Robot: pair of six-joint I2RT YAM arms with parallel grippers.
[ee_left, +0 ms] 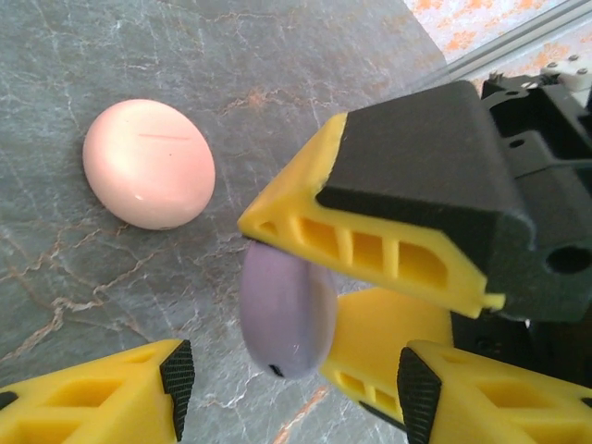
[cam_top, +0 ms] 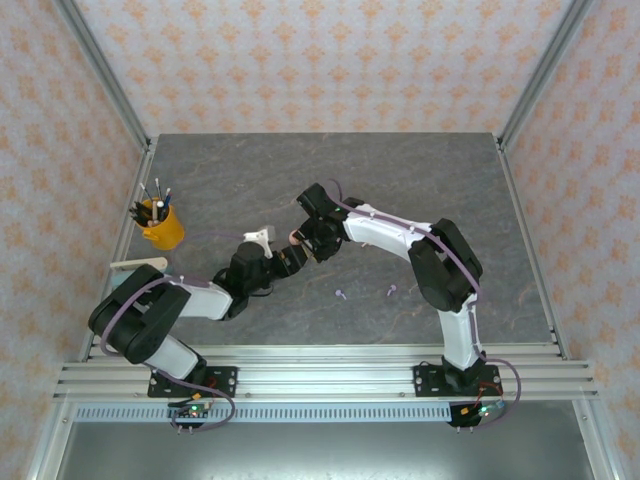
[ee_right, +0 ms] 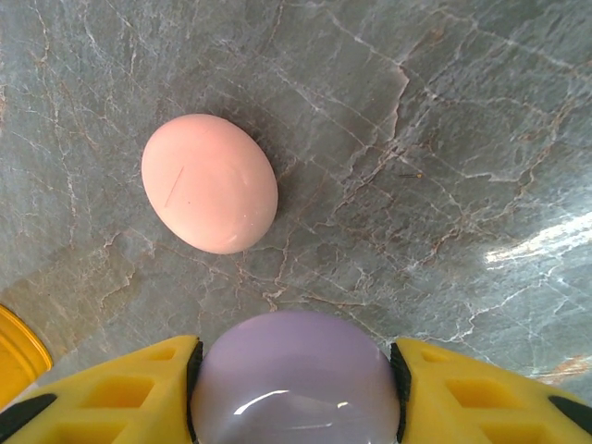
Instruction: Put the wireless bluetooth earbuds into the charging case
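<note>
My right gripper (ee_right: pixel 296 366) is shut on a round lilac charging case (ee_right: pixel 296 388), held closed and on edge just above the table. My left gripper (ee_left: pixel 296 388) faces it, open, with its black pads (ee_left: pixel 178 377) on either side of the lilac case (ee_left: pixel 287 310) and clear of it. The right gripper's yellow fingers (ee_left: pixel 370 242) clamp that case from either side. A closed pale pink case (ee_right: pixel 209 183) lies flat on the table just beyond; it is also in the left wrist view (ee_left: pixel 148 164). Two tiny lilac earbuds (cam_top: pixel 341 295) (cam_top: pixel 390 291) lie loose nearer the front.
A yellow cup of pens (cam_top: pixel 160 223) stands at the left, and its rim (ee_right: pixel 18 356) shows beside my right fingers. A pale flat stick (cam_top: pixel 138 264) lies in front of the cup. The grey marble table (cam_top: pixel 430 180) has metal rails along its sides.
</note>
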